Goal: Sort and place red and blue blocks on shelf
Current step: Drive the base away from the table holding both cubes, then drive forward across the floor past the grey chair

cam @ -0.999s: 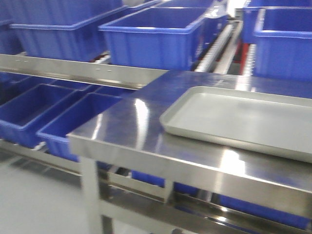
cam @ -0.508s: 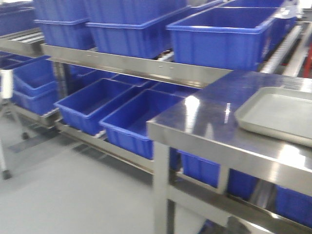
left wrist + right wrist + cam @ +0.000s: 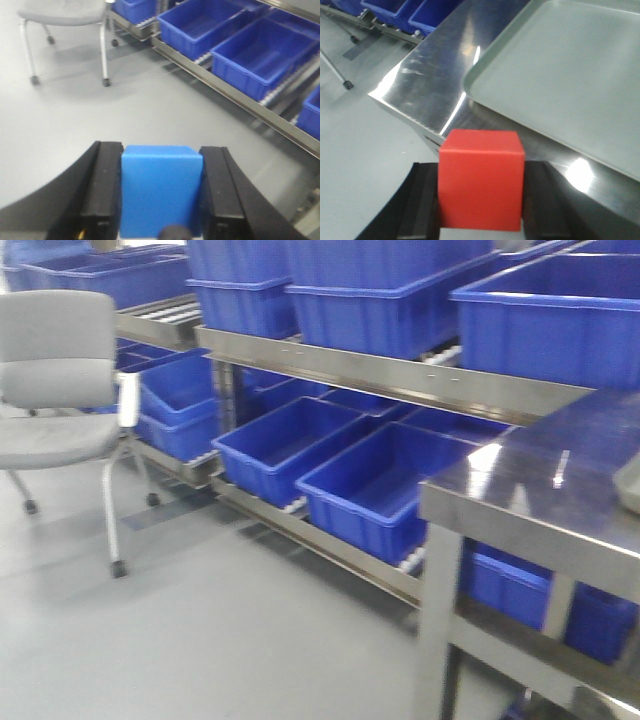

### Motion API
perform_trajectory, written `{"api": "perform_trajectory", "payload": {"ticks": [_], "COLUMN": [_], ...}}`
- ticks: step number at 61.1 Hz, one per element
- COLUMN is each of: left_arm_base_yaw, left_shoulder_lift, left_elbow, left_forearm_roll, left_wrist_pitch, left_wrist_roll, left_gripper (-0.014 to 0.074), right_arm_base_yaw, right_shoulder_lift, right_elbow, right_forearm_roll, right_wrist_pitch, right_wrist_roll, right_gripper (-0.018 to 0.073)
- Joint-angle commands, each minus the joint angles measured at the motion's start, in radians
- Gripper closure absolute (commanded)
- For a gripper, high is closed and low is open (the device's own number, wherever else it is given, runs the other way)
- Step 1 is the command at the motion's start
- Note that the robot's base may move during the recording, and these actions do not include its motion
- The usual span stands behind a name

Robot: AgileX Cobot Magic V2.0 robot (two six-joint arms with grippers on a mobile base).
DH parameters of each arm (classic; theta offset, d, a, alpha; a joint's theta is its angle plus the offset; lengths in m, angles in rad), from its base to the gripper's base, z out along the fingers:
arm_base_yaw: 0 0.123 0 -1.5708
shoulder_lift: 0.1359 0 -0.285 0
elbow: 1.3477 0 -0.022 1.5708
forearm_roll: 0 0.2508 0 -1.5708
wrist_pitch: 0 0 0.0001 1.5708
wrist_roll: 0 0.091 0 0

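The blue block point(image 3: 161, 190) sits clamped between the black fingers point(image 3: 102, 195) of my left gripper point(image 3: 161, 197), held above the grey floor. My right gripper point(image 3: 481, 200) is shut on the red block point(image 3: 481, 177), hanging off the corner of the steel table point(image 3: 435, 75). The shelf point(image 3: 400, 370) runs across the front view, its flat steel rail carrying large blue crates point(image 3: 380, 290) above and more crates point(image 3: 380, 485) on the lower tier. The shelf's lower tier point(image 3: 235, 95) also shows in the left wrist view. Neither gripper appears in the front view.
A grey wheeled chair point(image 3: 60, 390) stands on the floor at the left, also the chair point(image 3: 65, 20) in the left wrist view. The steel table point(image 3: 540, 500) juts in at the right. A shallow grey tray point(image 3: 565, 75) lies on it.
The front view has swung left: the table and tray slid to the right edge, the shelf's lower crates came to the middle, and the chair has come into view.
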Motion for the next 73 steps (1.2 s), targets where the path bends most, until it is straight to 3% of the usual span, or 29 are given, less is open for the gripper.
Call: {"api": "perform_trajectory", "payload": {"ticks": [1, 73], "left_arm_base_yaw": [0.001, 0.001], "left_shoulder_lift": [0.006, 0.006], "left_elbow": [-0.028, -0.028], "left_forearm_roll": [0.003, 0.003], "left_wrist_pitch": [-0.075, -0.075], "left_wrist_roll": [-0.007, -0.007], "left_gripper": [0.0472, 0.0472], "right_arm_base_yaw": [-0.005, -0.005], "right_shoulder_lift": [0.002, 0.002], "right_elbow": [-0.026, -0.026], "right_forearm_roll": [-0.004, -0.004], "right_wrist_pitch": [-0.08, -0.077], "right_wrist_roll": [-0.007, -0.007], "right_gripper": [0.0492, 0.0492]}}
